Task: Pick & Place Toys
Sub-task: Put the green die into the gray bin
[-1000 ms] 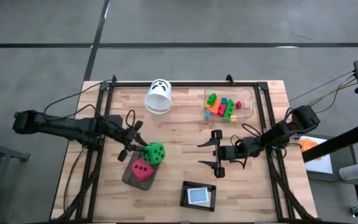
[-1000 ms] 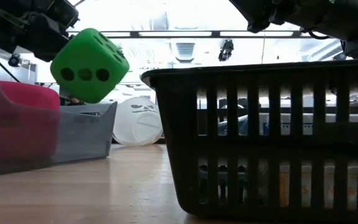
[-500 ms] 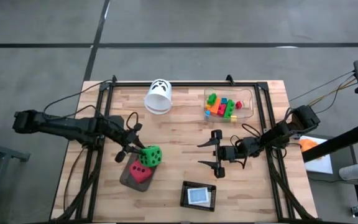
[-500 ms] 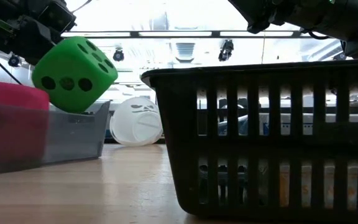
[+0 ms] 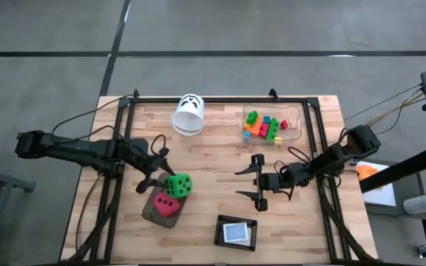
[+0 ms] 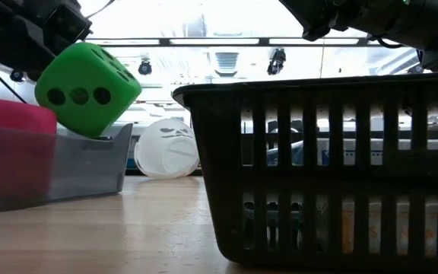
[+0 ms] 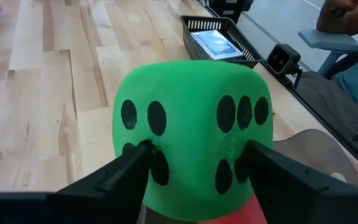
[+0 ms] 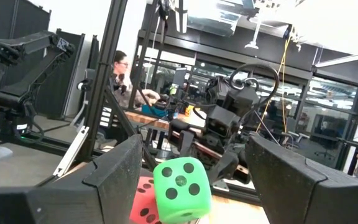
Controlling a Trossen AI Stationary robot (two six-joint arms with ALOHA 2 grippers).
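— If you look for writing, is any readable?

— None that you can read. The white cup point(image 5: 188, 114) lying on its side at the table's far edge has a dark face-like mark, not letters, and the card in the black basket point(image 5: 237, 232) is too small to make out.

— Where is your green die?

— Your left gripper point(image 5: 158, 171) is letting go of it. The green die point(image 5: 178, 185) is no longer pinched between the two fingers point(image 7: 118, 172), which are beside its near faces; the jaws stand about a die's width apart, opening to release it. In the low view the die point(image 6: 87, 89) is tilted, one corner down, over the rim of the grey tray point(image 6: 90, 164). From above it overlaps the tray's far right corner, just beside the red die point(image 5: 166, 204) that lies in the tray point(image 5: 151, 212). Whether the green die touches the tray or the red die, you cannot tell.

— And your right arm?

— Your right gripper point(image 5: 257, 182) hovers at mid-table, right of the tray and well apart from it, fingers spread wide and holding nothing. Its wrist view looks between them at the green die point(image 8: 181, 182) and the red die point(image 8: 143, 198).

— The bricks?

— The bricks point(image 5: 263, 127) sit together in the clear box point(image 5: 294, 118) at the far right of the table, green, red, orange, yellow and a bit of blue.
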